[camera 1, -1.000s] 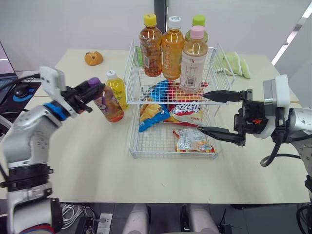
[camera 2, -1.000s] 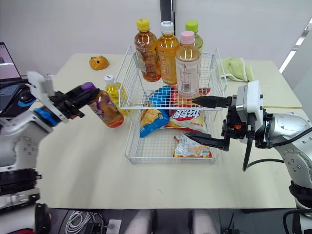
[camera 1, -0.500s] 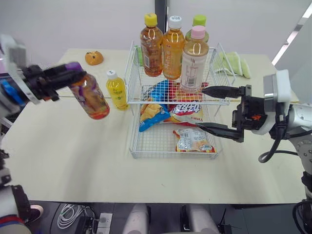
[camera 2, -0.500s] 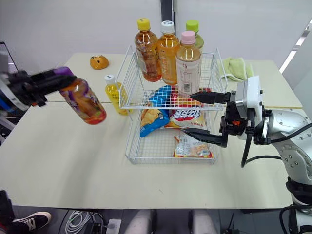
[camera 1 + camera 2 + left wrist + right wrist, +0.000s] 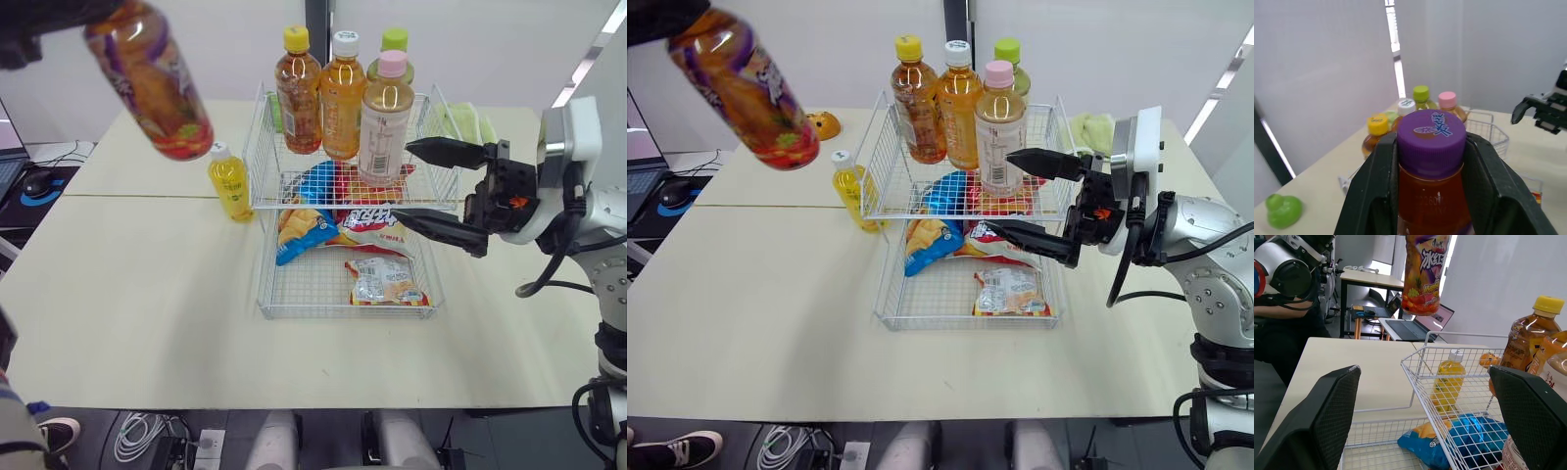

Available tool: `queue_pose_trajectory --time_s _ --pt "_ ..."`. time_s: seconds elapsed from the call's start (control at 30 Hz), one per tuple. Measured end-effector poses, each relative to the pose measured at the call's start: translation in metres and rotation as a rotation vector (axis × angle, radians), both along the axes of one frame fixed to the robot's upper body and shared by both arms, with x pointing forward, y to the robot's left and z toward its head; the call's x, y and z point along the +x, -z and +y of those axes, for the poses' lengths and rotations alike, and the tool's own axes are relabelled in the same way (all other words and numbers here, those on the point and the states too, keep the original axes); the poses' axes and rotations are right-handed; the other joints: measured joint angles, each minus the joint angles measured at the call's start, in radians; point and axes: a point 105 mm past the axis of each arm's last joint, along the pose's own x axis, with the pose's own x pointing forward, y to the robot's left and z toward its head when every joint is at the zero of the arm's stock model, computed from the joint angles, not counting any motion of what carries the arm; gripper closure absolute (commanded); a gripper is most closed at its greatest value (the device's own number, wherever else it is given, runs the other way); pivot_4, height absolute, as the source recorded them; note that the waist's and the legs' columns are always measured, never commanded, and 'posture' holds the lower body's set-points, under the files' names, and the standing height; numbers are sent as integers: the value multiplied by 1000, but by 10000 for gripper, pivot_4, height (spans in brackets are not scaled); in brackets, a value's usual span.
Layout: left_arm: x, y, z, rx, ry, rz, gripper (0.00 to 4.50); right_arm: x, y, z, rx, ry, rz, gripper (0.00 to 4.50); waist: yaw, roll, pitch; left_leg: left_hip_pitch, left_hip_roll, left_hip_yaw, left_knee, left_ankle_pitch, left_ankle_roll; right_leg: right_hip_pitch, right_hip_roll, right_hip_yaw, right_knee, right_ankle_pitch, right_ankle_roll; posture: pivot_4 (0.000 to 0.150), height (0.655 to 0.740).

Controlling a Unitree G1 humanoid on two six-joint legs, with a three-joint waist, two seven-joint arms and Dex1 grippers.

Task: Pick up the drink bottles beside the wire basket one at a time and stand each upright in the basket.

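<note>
L gripper [image 5: 1431, 147] clamped on neck of purple-cap bottle [image 5: 147, 83], held high over the table [image 5: 147, 323] left side, prob to clear the wire basket [image 5: 338, 313] rim. Bottle: amber drink, purple/orange fruit label, tilted, cap up-left. Next, small yellow bottle [image 5: 230, 183] stands just beside basket, not picked yet. Top tier has four bottles [image 5: 340, 93] upright, snack bags [image 5: 377, 279] below. R gripper [image 5: 394, 178] spread wide at basket's right, empty. Looks parked, hard to say.
</note>
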Motion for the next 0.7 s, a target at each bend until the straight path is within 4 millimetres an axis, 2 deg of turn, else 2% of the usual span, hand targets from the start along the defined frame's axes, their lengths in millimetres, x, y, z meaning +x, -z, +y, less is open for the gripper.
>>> queue_pose_trajectory --time_s 0.07,0.17,0.33,0.63,0.7 --pt "5 4 -16 17 72 20 31511 1 0 -1 4 11 -1 0 0 0 0 0 0 0 0 0 0 0 0 0 0 0 0 1500 7400" --pt "16 14 -29 16 127 68 31511 1 1 -2 3 28 1 0 -3 0 0 0 0 0 0 0 0 -1 0 0 1 0 0 1500 7400" --pt "32 20 -56 6 199 40 31511 1 -1 -4 9 71 -3 0 -3 0 0 0 0 0 0 0 0 -1 -1 1 1 1 -2 1500 7400" --pt "68 53 -101 21 198 -8 31511 0 -3 -4 9 117 -15 0 -1 0 0 -1 0 0 0 0 0 -1 -1 1 1 3 -5 1500 7400" --pt "75 60 -105 30 184 -13 31511 -1 -2 -4 3 122 -15 0 -2 0 0 -1 0 0 0 0 0 -1 -1 1 1 3 -5 1500 7400"
